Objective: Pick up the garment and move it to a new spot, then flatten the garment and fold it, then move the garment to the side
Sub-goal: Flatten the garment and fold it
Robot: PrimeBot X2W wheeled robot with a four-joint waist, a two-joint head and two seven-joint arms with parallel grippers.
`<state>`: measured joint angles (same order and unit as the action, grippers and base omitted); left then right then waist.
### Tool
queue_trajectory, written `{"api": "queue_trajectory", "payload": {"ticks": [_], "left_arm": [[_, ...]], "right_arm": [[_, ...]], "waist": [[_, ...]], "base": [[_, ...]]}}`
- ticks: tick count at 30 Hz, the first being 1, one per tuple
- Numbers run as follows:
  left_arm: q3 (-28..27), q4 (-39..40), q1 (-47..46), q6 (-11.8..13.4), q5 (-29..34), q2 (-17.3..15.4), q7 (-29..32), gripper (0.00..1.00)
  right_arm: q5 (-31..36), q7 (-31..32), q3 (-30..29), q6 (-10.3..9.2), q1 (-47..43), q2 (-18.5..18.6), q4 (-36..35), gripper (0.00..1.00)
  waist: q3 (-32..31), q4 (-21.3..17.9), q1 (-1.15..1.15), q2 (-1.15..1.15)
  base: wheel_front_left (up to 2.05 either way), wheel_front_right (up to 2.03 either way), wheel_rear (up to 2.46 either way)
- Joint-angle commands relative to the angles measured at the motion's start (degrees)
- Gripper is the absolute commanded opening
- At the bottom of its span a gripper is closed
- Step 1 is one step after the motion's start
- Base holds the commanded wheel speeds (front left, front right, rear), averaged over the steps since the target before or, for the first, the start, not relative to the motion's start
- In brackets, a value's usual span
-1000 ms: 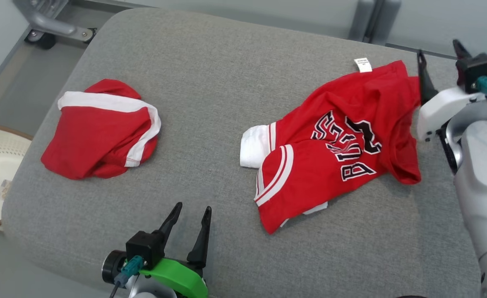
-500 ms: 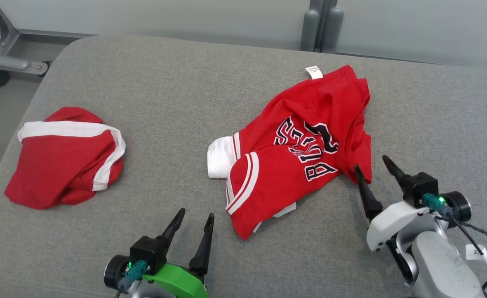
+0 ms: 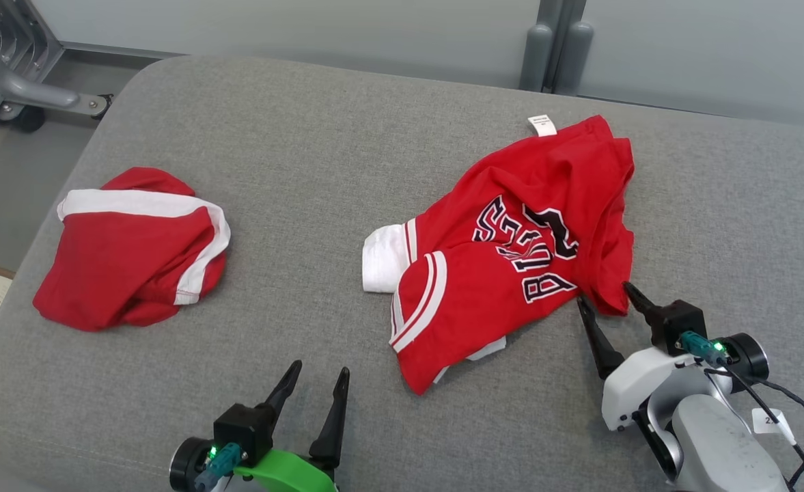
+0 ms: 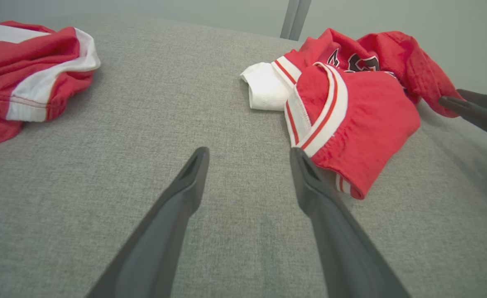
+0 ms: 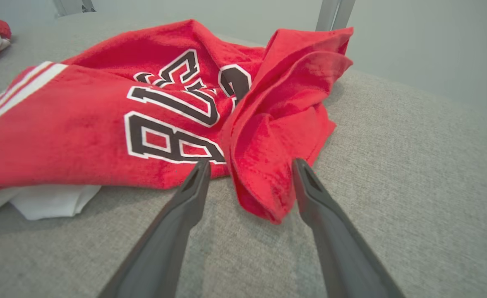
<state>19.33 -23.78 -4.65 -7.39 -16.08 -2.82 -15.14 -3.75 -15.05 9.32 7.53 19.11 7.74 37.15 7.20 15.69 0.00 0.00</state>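
**Right gripper poised on the jersey's corner, nothing pinched yet**

The red jersey lay crumpled on the grey cushion, right of its middle and toward the far edge, with the lettering up and a white tag at its far end. The right gripper sat low at the jersey's corner nearest the cushion's right side, its fingers spread around a bunched red fold. The left gripper waited by the front edge, also spread and holding nothing, just short of the striped hem. A second red-and-white garment lay well apart near the left edge. A clean pick likely called for sliding deeper so the fingers closed on the whole fold, not just its lip. The tips would want to skim the cushion, then lift straight up, since thin layered cloth could slip.
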Motion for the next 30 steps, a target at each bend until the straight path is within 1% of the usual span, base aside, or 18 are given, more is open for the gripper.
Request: {"api": "queue_trajectory", "payload": {"ticks": [1, 2, 3, 5, 10, 13, 14, 17, 18, 19, 21, 24, 26, 28, 30], "left_arm": [[-0.1, 0.1, 0.3, -0.2, -0.1, -0.2, 0.0, 1.00], [-0.1, 0.1, 0.2, -0.2, -0.1, -0.2, 0.0, 1.00], [-0.1, 0.1, 0.0, -0.2, -0.2, -0.2, 0.0, 1.00], [-0.2, 0.2, -0.2, -0.2, -0.3, -0.2, 0.0, 1.00], [-1.2, 0.1, 0.1, -0.2, 0.5, -0.2, 0.0, 1.00], [-1.4, -0.1, 0.5, -0.2, 0.9, -0.2, 0.0, 1.00], [-1.4, -0.1, 0.5, -0.2, 0.9, -0.2, 0.0, 1.00], [-0.8, -0.7, 0.9, -0.2, 0.2, -0.2, 0.0, 1.00], [-0.1, -0.9, 0.8, -0.2, -0.2, -0.2, 0.0, 1.00], [-0.2, -1.0, 0.8, -0.2, -0.2, -0.2, 0.0, 1.00], [-0.2, -1.2, 0.7, -0.2, -0.2, -0.2, 0.0, 1.00], [-0.4, -1.3, 0.4, -0.2, 0.2, -0.2, 0.0, 1.00], [-0.8, -1.3, 0.2, -0.2, 0.3, -0.2, 0.0, 1.00], [-1.4, -1.3, -0.2, -0.2, 0.2, -0.2, 0.0, 1.00], [-2.4, -1.2, -0.7, -0.2, 0.1, -0.2, 0.0, 1.00]], "right_arm": [[0.6, -0.2, -0.7, -0.08, 0.8, 0.0, 1.3, 0.87], [0.9, -0.2, -1.2, -0.08, 1.4, -0.1, 2.5, 0.27], [1.1, -0.2, -1.9, -0.08, 2.2, -0.2, 3.3, 0.00], [-1.0, -0.2, -3.6, -0.08, 3.5, -1.1, 4.1, 0.00], [-8.1, -0.2, -8.5, -0.08, 4.8, -2.0, -1.0, 0.00], [-13.7, -0.2, -12.5, -0.08, 3.8, -1.7, -3.8, 0.00], [-13.7, -0.2, -12.5, -0.08, 3.8, -1.7, -3.8, 0.00], [-16.9, -0.2, -15.4, -0.08, 2.0, 0.1, -4.7, 0.00], [-16.8, -0.2, -16.7, -0.08, 0.6, 1.8, -2.9, 0.49], [-16.3, -0.2, -17.7, -0.08, 0.1, 2.6, -1.9, 1.00], [-13.7, -0.2, -19.4, -0.08, -0.8, 4.3, 0.5, 1.00], [-9.4, -0.2, -24.3, -0.08, -1.8, 5.2, 1.6, 1.00], [-6.8, -0.2, -26.5, -0.04, -2.6, 4.0, 0.7, 1.00], [-5.2, -0.2, -27.3, -0.04, -3.4, 2.6, -0.3, 1.00], [-3.6, -0.2, -27.1, -0.06, -4.0, 1.9, -1.4, 1.00]], "waist": [[0.2, 0.1, 0.00, 0.00], [0.4, 0.2, 0.00, 0.00], [0.5, 0.2, 0.00, 0.00], [0.7, 0.1, 0.00, 0.00], [0.8, -1.9, 0.00, 0.00], [0.2, -3.8, 0.00, 0.00], [0.2, -3.8, 0.00, 0.00], [-0.6, -5.9, 0.00, 0.00], [-1.1, -7.3, 0.00, 0.00], [-1.4, -8.0, 0.00, 0.00], [-1.8, -9.3, 0.00, 0.00], [-2.1, -10.9, 0.00, 0.00], [-2.3, -11.7, 0.00, 0.00], [-2.4, -12.6, 0.00, 0.00], [-2.5, -13.3, 0.00, 0.00]], "base": [[0.00, 0.00, 0.00], [0.00, 0.00, 0.00], [0.00, 0.00, 0.00], [0.00, 0.00, 0.00], [0.00, 0.00, 0.00], [0.00, 0.00, 0.00], [0.00, 0.00, 0.00], [0.00, 0.00, 0.00], [0.00, 0.00, 0.00], [0.00, 0.00, 0.00], [0.00, 0.00, 0.00], [0.00, 0.00, 0.00], [0.00, 0.00, 0.00], [0.00, 0.00, 0.00], [0.00, 0.00, 0.00]]}}
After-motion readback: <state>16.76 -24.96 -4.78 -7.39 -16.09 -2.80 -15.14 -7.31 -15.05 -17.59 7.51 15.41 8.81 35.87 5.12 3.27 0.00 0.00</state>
